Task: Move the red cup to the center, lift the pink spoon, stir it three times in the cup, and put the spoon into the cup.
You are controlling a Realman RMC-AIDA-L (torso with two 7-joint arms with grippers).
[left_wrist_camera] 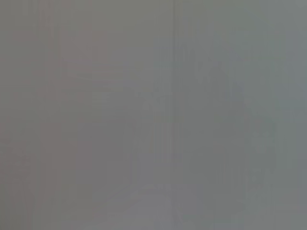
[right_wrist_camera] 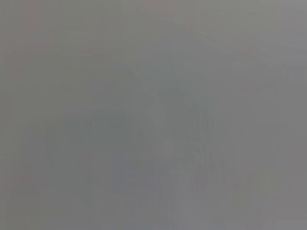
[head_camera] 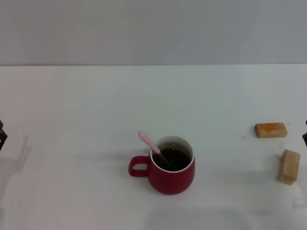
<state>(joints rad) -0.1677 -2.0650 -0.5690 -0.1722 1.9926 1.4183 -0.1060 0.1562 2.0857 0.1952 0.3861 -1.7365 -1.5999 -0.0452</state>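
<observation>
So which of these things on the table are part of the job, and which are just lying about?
Part of the job:
cup
spoon, standing in the cup

Just lying about:
orange block
tan block

One red cup, one pink spoon, two wooden blocks.
</observation>
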